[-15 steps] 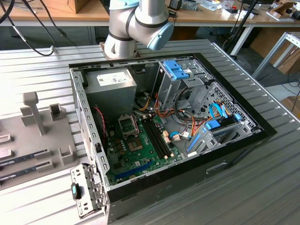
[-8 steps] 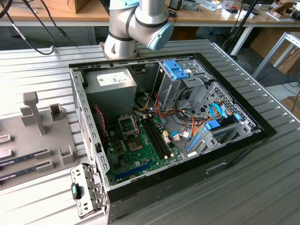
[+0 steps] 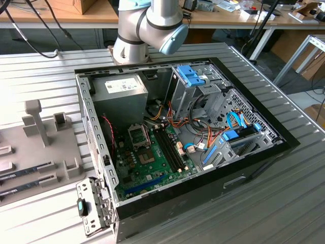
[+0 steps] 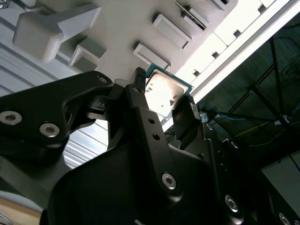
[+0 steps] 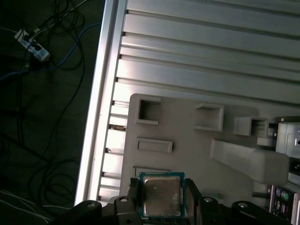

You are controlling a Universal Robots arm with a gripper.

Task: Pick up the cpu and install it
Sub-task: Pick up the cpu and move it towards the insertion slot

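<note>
Black hand [image 4: 163,93] clasping cpu [image 5: 161,195], silvery square lid, thin green rim

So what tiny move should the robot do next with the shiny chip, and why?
Probably a small lift straight up. In both wrist views the gripper looks shut on the cpu, with the grey tray close behind it and a raised block nearby. Rising first should keep the chip clear before heading to the open computer case.

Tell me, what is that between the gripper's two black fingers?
The cpu: a silvery square chip with a green rim, held by the fingers on both sides, in both wrist views.
</note>
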